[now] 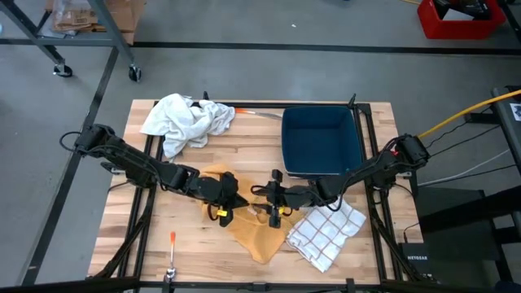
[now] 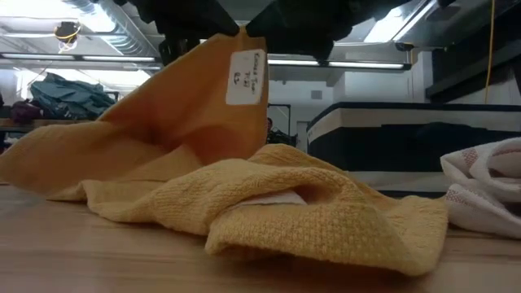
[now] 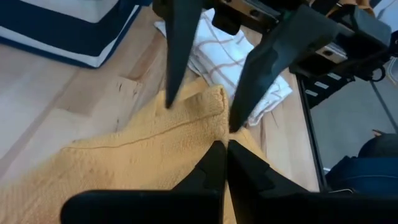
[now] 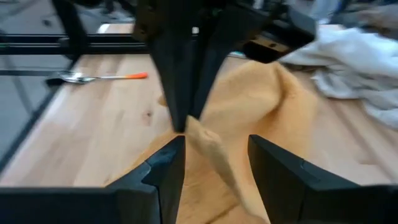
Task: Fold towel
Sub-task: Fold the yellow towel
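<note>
A yellow towel (image 1: 244,224) lies crumpled on the middle of the wooden table, with one part pulled up into a peak (image 2: 220,65) that carries a white label (image 2: 245,77). My left gripper (image 1: 221,198) is shut on this raised part. My right gripper (image 1: 275,203) is open, just to the right of it. In the right wrist view its two fingers (image 4: 165,171) stand on either side of the raised towel ridge (image 4: 205,140) without touching it. My left gripper pinches the raised fold of the yellow towel (image 3: 214,124) between its two shut fingers. It comes from above, slanting toward the table's right. The held part stands up as a peak below the fingers, and the rest of the towel (image 2: 269,203) lies slack on the table.
A white towel (image 1: 187,120) lies bunched at the far left. A dark blue bin (image 1: 321,142) stands at the far right. A white checked towel (image 1: 326,232) lies at the near right. A spoon with an orange handle (image 1: 172,252) lies near the front left edge.
</note>
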Controlling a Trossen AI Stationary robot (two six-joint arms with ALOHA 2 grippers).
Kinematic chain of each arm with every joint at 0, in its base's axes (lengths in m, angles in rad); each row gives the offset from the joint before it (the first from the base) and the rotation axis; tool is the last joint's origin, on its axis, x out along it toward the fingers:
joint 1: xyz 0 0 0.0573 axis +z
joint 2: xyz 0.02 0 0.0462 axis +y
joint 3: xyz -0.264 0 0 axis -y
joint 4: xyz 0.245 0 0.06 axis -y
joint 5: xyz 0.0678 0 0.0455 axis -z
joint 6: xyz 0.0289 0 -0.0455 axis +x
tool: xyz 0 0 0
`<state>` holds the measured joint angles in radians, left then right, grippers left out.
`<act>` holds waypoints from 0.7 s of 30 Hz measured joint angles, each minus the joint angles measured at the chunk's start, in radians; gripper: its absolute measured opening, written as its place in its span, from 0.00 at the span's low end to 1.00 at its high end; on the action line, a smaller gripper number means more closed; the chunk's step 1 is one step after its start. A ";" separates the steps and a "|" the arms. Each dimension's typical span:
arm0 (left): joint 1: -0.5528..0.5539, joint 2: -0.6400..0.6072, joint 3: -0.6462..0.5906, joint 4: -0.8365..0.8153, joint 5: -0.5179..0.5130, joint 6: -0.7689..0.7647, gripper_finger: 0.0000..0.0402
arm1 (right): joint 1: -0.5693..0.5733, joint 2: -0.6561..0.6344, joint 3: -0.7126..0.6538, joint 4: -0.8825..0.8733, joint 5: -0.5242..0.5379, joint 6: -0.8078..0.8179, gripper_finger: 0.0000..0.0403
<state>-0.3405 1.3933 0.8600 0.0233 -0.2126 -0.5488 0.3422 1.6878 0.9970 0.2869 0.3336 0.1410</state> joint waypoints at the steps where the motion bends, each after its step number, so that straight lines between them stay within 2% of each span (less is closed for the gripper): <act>1: 0.000 0.000 0.000 0.006 0.000 0.000 0.00 | -0.008 0.000 0.000 0.000 -0.038 0.003 0.45; 3: 0.000 0.000 0.000 0.031 0.000 0.000 0.00 | -0.021 0.000 0.000 0.000 -0.101 0.012 0.44; 6: 0.000 0.000 0.000 0.038 0.000 0.012 0.00 | -0.025 0.000 0.000 0.007 -0.116 0.008 0.39; 9: 0.000 0.000 0.000 0.038 0.000 0.032 0.00 | -0.025 0.000 0.000 0.015 -0.109 -0.015 0.28; 14: 0.000 0.000 0.000 0.037 0.000 0.032 0.00 | -0.024 0.000 0.000 0.012 -0.109 -0.022 0.04; 21: 0.010 0.000 0.000 0.007 0.000 0.033 0.00 | -0.022 0.000 0.000 0.008 -0.108 -0.049 0.04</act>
<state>-0.3304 1.3933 0.8604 0.0307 -0.2131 -0.5159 0.3199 1.6878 0.9970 0.2946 0.2256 0.0924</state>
